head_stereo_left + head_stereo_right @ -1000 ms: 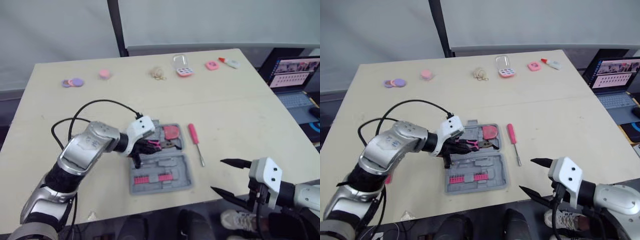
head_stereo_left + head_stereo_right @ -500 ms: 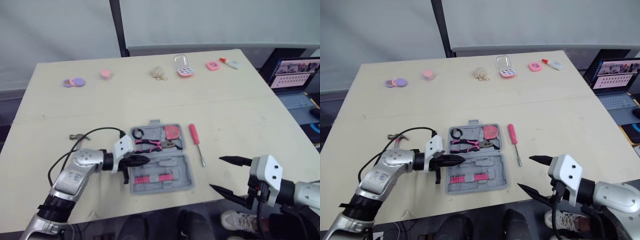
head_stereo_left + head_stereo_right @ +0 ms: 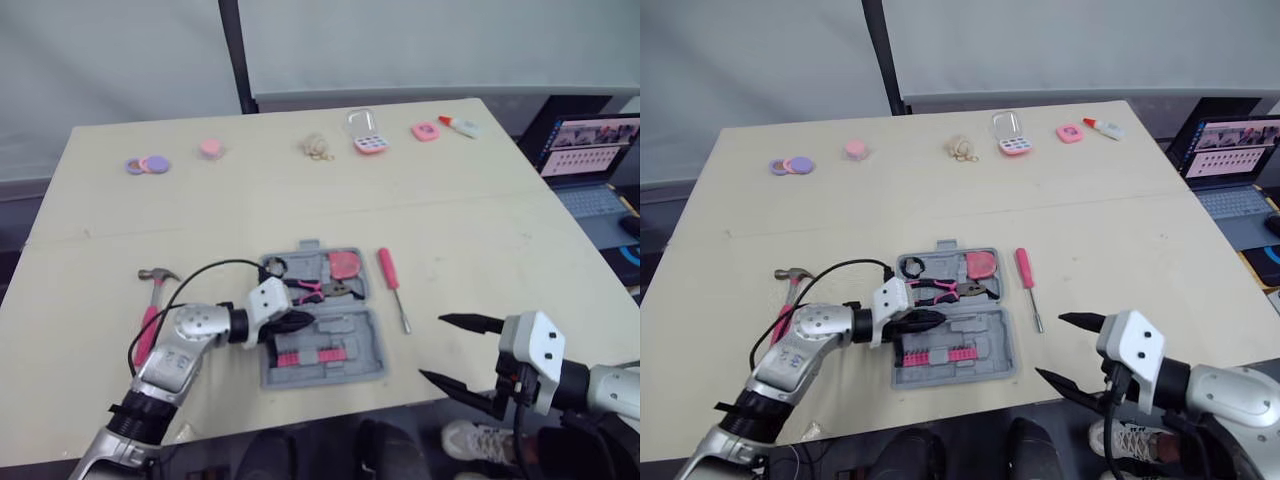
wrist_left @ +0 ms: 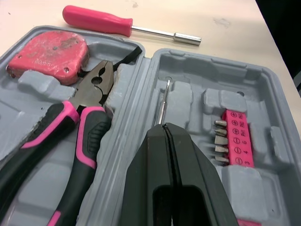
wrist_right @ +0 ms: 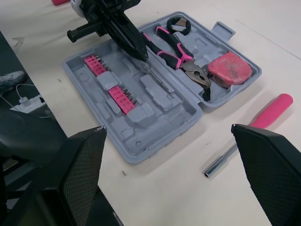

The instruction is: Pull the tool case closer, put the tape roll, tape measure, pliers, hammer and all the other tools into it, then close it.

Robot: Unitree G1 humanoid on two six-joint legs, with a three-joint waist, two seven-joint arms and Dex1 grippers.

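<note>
Pale beige tabletop (image 3: 480,230) runs back to a grey curtain, and the grey tool case (image 3: 322,372) lies open near its front edge, both halves flat. The left gripper (image 3: 300,322) reaches in over the case from its left side with its two black fingers (image 4: 155,179) pressed tightly together, their tips low over the hinge line between the halves. A thin metal rod (image 4: 163,101) lies in a groove of the near half and ends right at those tips; whether they pinch its end or merely meet it is hard to make out. The right gripper (image 3: 432,348) hangs by the front edge to the right of the case, spread wide, holding and touching nothing. Inside the far half sit the pliers (image 3: 312,290) with pink and black handles, the pink tape measure (image 3: 345,265) beside their jaws, and the small black tape roll (image 3: 275,266) in the far left corner. Two pink bit strips (image 5: 109,82) fill slots in the near half. The pink screwdriver (image 3: 392,285) lies on the table just right of the case, apart from it. The hammer (image 3: 158,274) lies well to the left, its pink handle partly hidden behind the left arm. Small objects along the far edge are too small to identify, and a laptop (image 3: 590,150) is cut off at the right.
</note>
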